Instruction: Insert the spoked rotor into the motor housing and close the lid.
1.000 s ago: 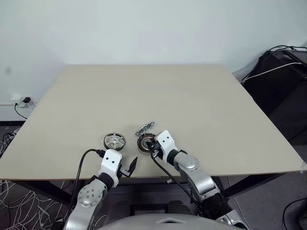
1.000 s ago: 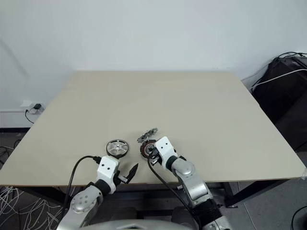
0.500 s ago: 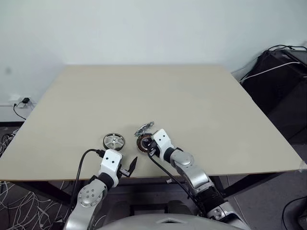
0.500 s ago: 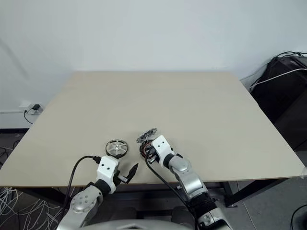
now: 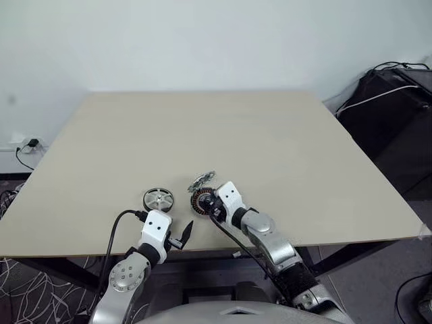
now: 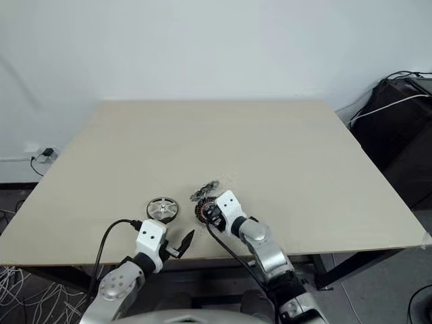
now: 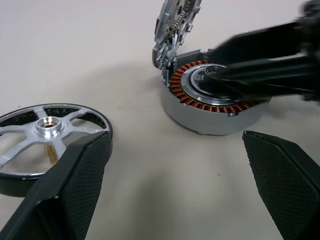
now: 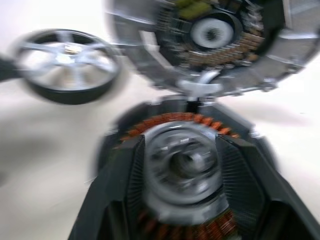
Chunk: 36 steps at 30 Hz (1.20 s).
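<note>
The spoked rotor (image 5: 158, 199) is a silver wheel lying flat on the table near the front edge. To its right sits the motor housing (image 7: 215, 100), with copper windings around a silver centre. Its lid (image 7: 175, 22) stands tipped up on a hinge at the far side. My right gripper (image 8: 180, 145) reaches over the housing, open, with one finger on each side of the silver centre. My left gripper (image 7: 175, 200) is wide open and holds nothing. It is low at the table edge, pointing between the rotor and the housing.
The tan table (image 5: 202, 128) stretches far behind the parts. A black bag with cables (image 5: 391, 101) stands off the table's right side. A wall socket (image 5: 30, 143) is at the left. Both grippers work close to the table's front edge.
The right forearm has swung slightly to the left while its gripper stays at the housing. The left arm, the rotor and the lid have kept still.
</note>
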### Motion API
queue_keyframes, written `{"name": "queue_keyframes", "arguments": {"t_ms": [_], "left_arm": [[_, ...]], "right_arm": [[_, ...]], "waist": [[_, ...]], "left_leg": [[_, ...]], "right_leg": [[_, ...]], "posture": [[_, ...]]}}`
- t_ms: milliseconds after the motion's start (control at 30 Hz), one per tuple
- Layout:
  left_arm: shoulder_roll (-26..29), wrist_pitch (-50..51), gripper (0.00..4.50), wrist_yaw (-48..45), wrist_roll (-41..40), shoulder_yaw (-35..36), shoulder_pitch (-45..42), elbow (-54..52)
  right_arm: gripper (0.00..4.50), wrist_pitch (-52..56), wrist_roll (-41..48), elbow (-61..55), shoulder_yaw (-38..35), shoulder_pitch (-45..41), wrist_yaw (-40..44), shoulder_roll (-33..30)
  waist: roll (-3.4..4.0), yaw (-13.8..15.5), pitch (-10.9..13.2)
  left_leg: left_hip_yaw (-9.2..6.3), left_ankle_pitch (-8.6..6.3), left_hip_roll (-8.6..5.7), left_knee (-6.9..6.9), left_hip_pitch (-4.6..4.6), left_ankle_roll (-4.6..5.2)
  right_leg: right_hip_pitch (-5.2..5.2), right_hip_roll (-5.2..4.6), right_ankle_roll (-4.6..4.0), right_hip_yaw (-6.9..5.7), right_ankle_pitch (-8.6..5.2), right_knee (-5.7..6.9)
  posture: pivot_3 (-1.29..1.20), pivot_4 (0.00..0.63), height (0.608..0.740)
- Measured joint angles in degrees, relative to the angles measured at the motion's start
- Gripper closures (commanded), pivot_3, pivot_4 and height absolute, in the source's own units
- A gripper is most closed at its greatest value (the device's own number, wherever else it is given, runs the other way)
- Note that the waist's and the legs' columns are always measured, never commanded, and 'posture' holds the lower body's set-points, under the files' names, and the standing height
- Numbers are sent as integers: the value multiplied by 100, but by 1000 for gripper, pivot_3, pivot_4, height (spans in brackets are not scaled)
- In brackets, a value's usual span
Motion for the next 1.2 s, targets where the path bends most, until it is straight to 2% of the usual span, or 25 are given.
{"name": "queue_keyframes", "arguments": {"t_ms": [100, 233, 633, 1200], "left_arm": [[-9, -1, 0, 0, 0, 0, 0, 0], [-28, -1, 0, -4, 0, -18, -5, 0], [-36, 0, 0, -29, 0, -28, -89, 0], [-39, 1, 0, 3, -1, -26, -59, 1]], "right_arm": [[3101, 263, 112, -689, 2, 225, 165, -174], [4411, 554, 42, -1053, 3, 294, 38, -264], [4465, 908, -1016, -504, 186, -289, -934, -185], [4465, 929, -1109, 116, 342, -730, -539, -108]], "waist": [[-1, -2, 0], [-2, -2, -1], [-4, 0, -2], [-3, -17, -2]], "left_leg": [[-1, 0, 1, 1, 2, 0], [-1, 0, 1, 2, 5, -1], [1, 1, -1, 2, 3, -2], [0, 2, -2, 2, 7, -2]], "right_leg": [[1, 0, 0, 0, 0, 1], [3, -1, 0, 0, 0, 3], [1, 2, 0, 1, 0, 1], [5, 5, 2, 0, 1, 2]], "posture": [[0, 0, 740], [0, 0, 740], [0, 0, 740], [0, 0, 740]]}}
